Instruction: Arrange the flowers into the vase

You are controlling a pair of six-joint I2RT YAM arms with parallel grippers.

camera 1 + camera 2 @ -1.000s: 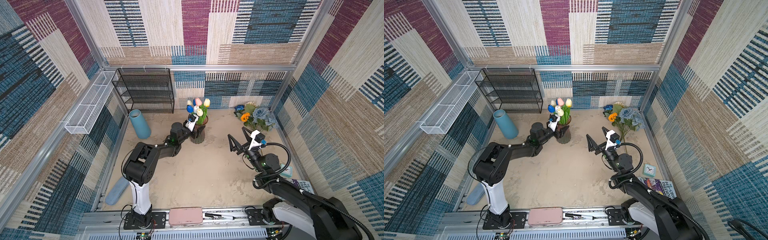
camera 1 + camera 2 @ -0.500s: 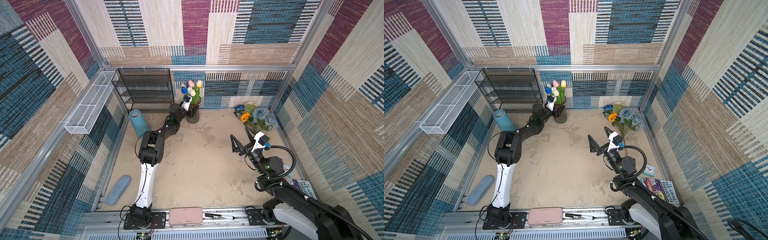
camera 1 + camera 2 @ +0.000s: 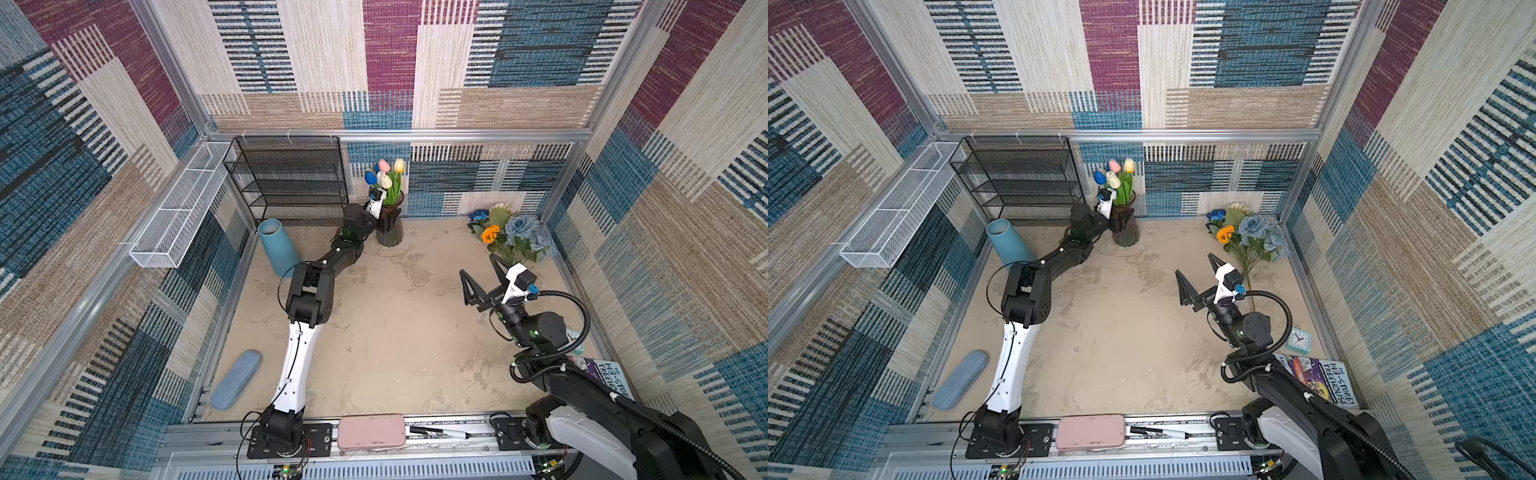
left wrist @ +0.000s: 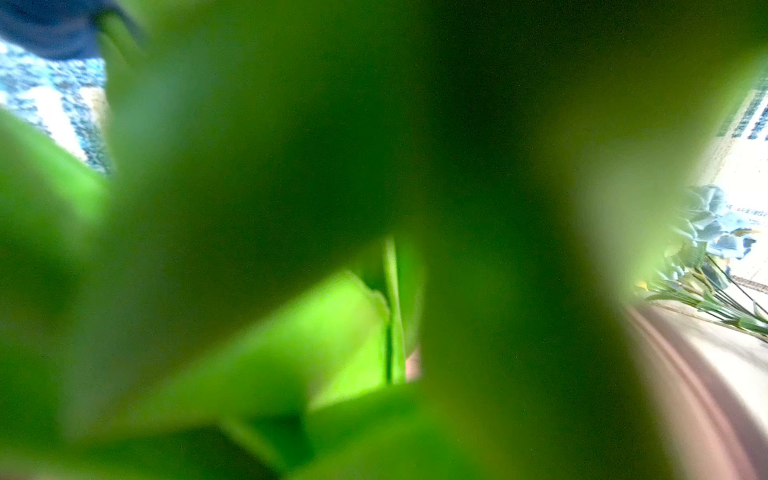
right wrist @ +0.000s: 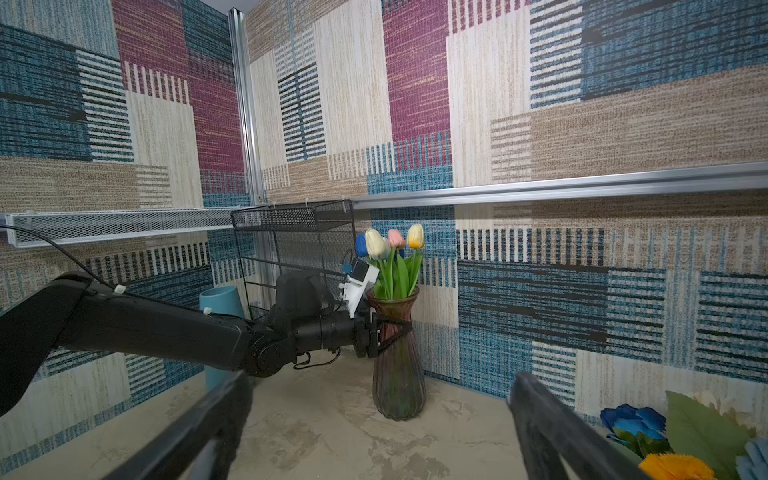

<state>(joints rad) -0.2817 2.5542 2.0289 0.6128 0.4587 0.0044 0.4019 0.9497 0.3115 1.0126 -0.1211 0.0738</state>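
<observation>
Seven tulips (image 3: 384, 176) stand in the dark vase (image 3: 390, 232) at the worktop's (image 3: 395, 332) back edge, just beside the black wire rack (image 3: 291, 178); we see the left gripper (image 5: 395, 328) clamped round the vase's neck; blurred green leaves (image 4: 291, 166) smother its wrist view; right gripper (image 3: 478, 266) hangs spread wide, empty, near the loose flowers (image 3: 517, 235) heaped in the back right corner; a blue cylinder (image 3: 276, 245) stands by the left edge.

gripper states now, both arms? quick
Left gripper: closed around the neck of the ribbed purple glass vase, holding it.
Right gripper: open, holding nothing.
</observation>
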